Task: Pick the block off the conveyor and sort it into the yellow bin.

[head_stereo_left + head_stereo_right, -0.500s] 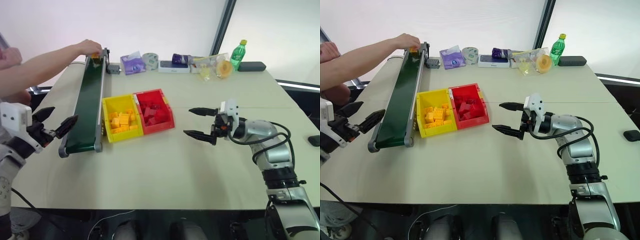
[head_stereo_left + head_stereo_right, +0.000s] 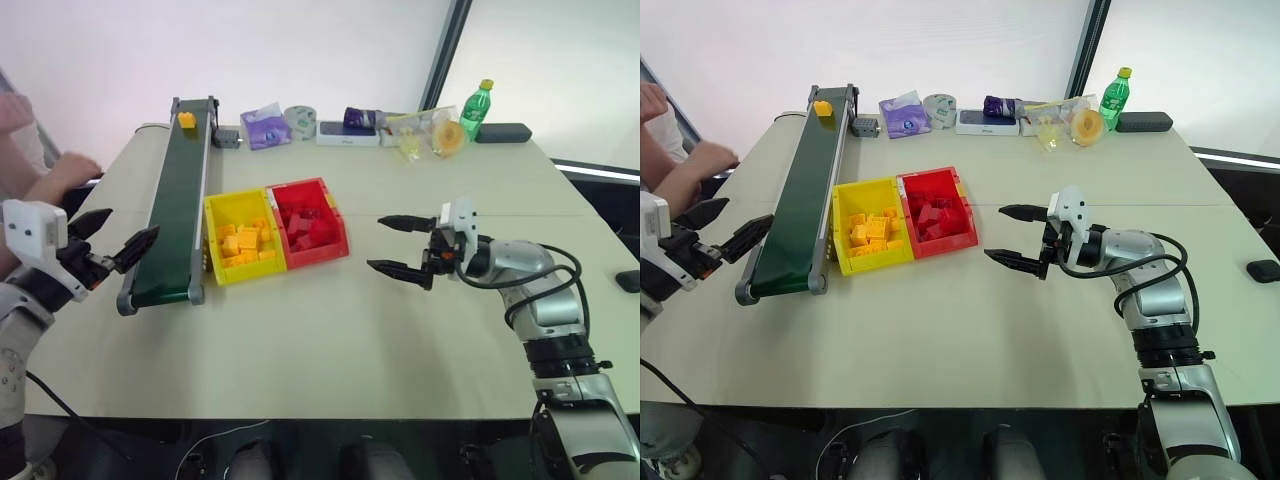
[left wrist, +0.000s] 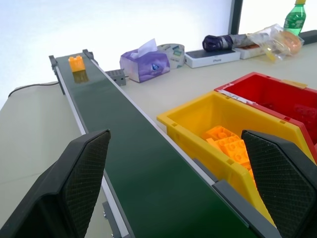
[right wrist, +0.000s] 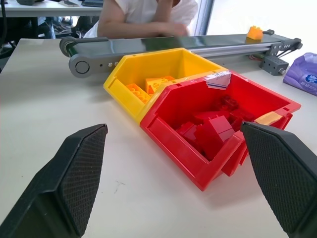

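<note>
A small orange block [image 2: 186, 120] sits at the far end of the dark green conveyor [image 2: 176, 205]; the left wrist view shows the same block [image 3: 76, 63] far up the belt. To the right of the belt stands the yellow bin [image 2: 240, 236], holding several orange blocks. My left gripper [image 2: 112, 240] hangs open just left of the conveyor's near end, nothing between its fingers. Right of the bins, my right gripper [image 2: 395, 245] is open and empty, pointing at them. The right wrist view takes in the yellow bin [image 4: 163, 64] and the block [image 4: 254, 32].
A red bin [image 2: 310, 220] of dark red blocks touches the yellow bin's right side. A person's arm [image 2: 55, 178] rests at the table's left edge. Along the far edge lie a tissue pack [image 2: 265, 125], tape roll, boxes, a bag and a green bottle [image 2: 476, 108].
The person's hand has let go of the block at the conveyor's far end and drawn back to the table's left edge. Both grippers have kept still.
</note>
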### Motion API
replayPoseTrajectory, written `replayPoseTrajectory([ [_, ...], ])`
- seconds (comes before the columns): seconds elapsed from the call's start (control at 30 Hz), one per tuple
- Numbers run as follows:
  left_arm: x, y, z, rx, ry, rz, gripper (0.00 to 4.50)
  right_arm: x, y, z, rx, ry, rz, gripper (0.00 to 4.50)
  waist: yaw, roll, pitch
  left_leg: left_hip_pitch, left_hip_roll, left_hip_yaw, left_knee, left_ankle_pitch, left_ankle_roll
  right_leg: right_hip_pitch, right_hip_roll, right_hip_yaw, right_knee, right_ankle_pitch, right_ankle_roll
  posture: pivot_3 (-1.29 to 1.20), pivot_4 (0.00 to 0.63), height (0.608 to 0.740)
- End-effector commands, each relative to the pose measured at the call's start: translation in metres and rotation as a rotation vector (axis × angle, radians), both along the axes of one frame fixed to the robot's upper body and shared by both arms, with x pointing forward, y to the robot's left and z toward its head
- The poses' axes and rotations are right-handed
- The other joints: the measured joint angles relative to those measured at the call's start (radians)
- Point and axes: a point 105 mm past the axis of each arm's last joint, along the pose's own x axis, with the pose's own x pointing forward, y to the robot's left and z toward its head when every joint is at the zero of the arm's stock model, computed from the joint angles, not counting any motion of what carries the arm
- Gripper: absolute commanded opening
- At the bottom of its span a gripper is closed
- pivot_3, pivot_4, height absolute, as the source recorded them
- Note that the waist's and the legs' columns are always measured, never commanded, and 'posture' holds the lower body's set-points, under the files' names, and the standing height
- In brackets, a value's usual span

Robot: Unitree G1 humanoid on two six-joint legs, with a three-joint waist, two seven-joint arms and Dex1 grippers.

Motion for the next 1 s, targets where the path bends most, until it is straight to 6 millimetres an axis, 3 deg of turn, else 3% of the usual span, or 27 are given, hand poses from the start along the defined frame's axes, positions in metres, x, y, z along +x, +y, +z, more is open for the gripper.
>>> replayPoseTrajectory([
  [0.03,-0.004,-0.001,0.012,0.021,-0.049,-0.004,4.48,-0.001,0.001,0.012,0.009,-0.047,0.009,4.5,0.0,0.0,0.0,0.0,0.0,0.0,0.0,0.0,0.0,0.0,0.0,0.0,0.0,0.0,0.0,0.0,0.15,0.74],
  [0.6,-0.005,0.0,0.012,0.032,-0.064,0.017,4.48,-0.002,0.001,0.014,0.007,-0.052,0.019,4.5,0.0,0.0,0.0,0.0,0.0,0.0,0.0,0.0,0.0,0.0,0.0,0.0,0.0,0.0,0.0,0.0,0.15,0.74],
  [1.0,0.006,0.006,0.008,0.05,-0.107,0.219,4.48,-0.002,0.002,0.012,0.002,-0.046,0.023,4.5,0.002,0.0,0.0,0.0,0.0,0.0,0.0,0.0,0.0,0.0,0.0,0.0,0.0,0.0,0.0,0.0,0.15,0.74],
])
